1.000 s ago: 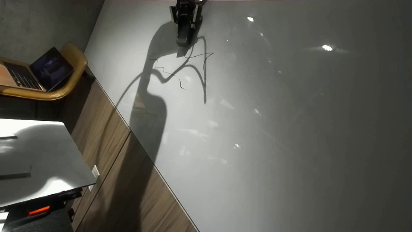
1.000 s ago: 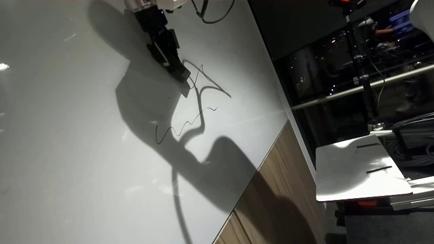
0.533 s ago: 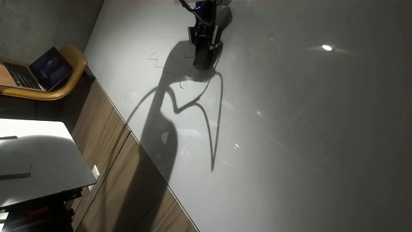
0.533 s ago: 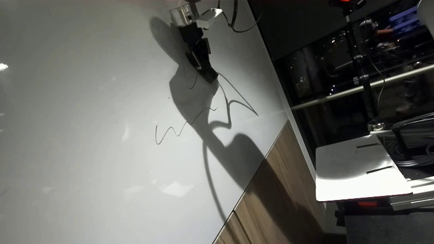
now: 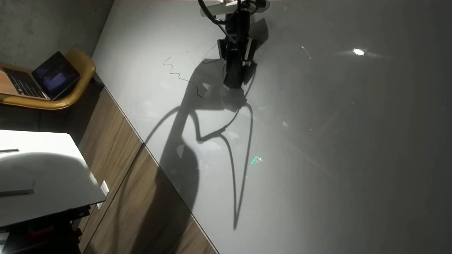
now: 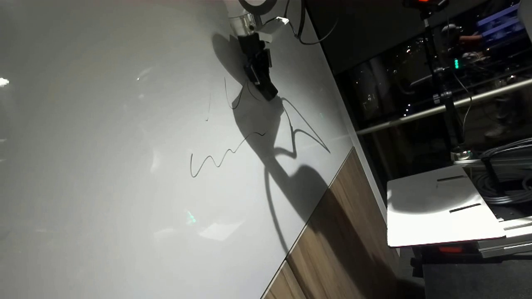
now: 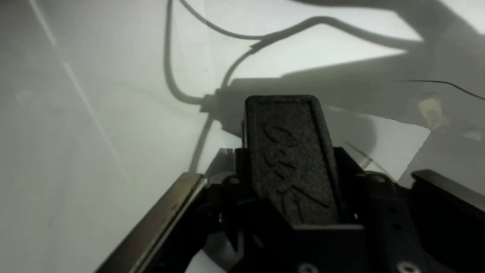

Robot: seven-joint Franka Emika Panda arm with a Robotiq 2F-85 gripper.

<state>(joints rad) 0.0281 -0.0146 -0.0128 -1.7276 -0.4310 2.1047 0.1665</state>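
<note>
Glossy board (image 5: 317, 141) bears squiggles (image 6: 219, 166) near fingers (image 7: 390, 204) clutching a dark block (image 7: 291, 159), laptop (image 5: 42, 79) well apart.

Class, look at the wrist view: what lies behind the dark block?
Behind the dark block, a pale surface shows around it, with shadows and a thin dark line. The part directly covered cannot be seen.

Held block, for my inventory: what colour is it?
The block is dark grey, clearest in the wrist view.

Dark oblong block (image 7: 291, 159), speckled, grooved marks on face; clamped between jaws, free end jutting out near white surface (image 5: 300, 197), contact unclear.
</note>
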